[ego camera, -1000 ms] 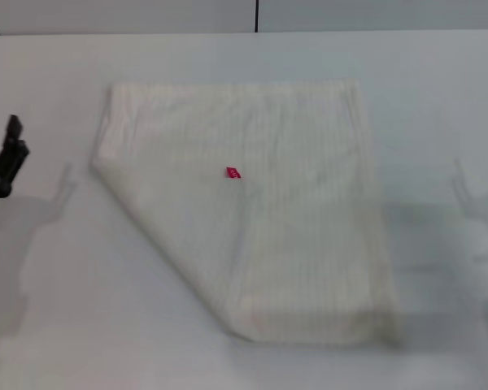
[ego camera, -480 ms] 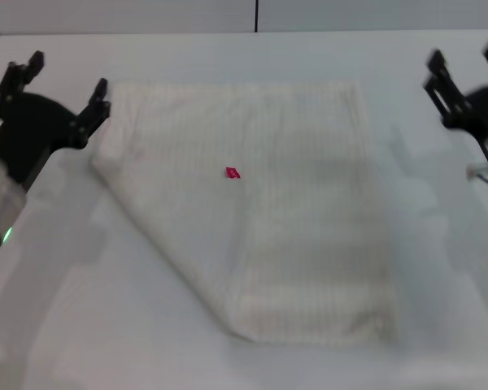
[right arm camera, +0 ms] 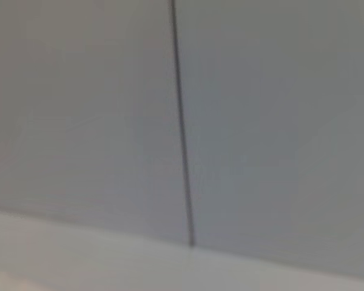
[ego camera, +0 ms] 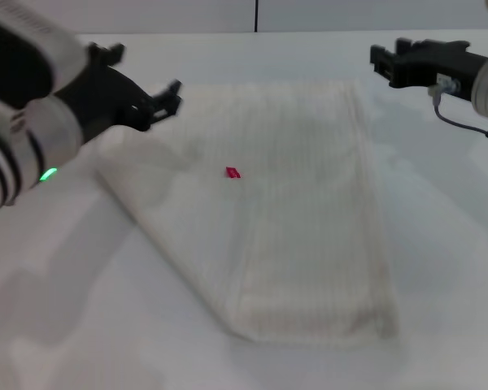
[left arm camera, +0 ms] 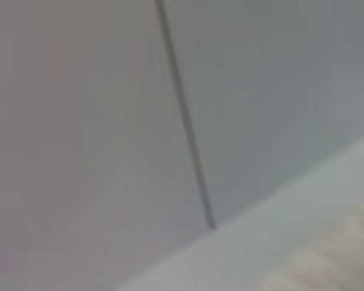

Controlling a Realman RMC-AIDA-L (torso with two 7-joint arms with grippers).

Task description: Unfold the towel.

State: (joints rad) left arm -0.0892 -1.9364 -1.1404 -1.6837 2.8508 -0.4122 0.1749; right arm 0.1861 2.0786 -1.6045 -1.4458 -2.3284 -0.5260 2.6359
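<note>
Both the left gripper (ego camera: 145, 71) and right gripper (ego camera: 388, 59) hovered with fingers spread, holding nothing, above the folded towel (ego camera: 260, 203); pinching the tagged flap's top layer alone looked wisest.

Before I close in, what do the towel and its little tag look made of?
The towel: soft woven cloth, likely cotton; matte cream, faint ribbed stripes, one corner folded over limply. The tag: red-pink, probably a sewn fabric label, too small to confirm.
</note>
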